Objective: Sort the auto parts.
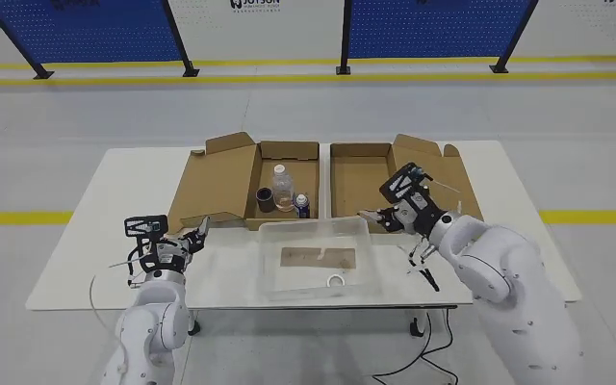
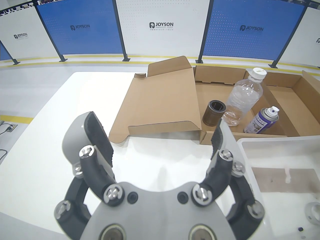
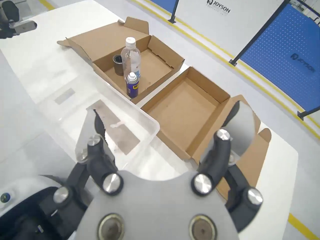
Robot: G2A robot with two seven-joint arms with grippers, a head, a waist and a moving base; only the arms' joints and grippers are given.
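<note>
My left gripper (image 2: 157,126) hung over the white table (image 1: 106,260) with its jaws spread wide and nothing between them, just in front of the folded-out flap of the left cardboard box (image 2: 160,106). In that box a dark metal sleeve (image 2: 213,113), a clear water bottle (image 2: 243,101) and a small spray can (image 2: 262,121) stood upright in a close row along its near side. My right gripper (image 3: 166,111) was likewise released and empty, held above the spot where the far right corner of the clear plastic bin (image 1: 313,223) met the near edge of the right cardboard box (image 3: 190,106). I saw a small white ring (image 1: 334,280) lying on the bin's floor near its front wall.
</note>
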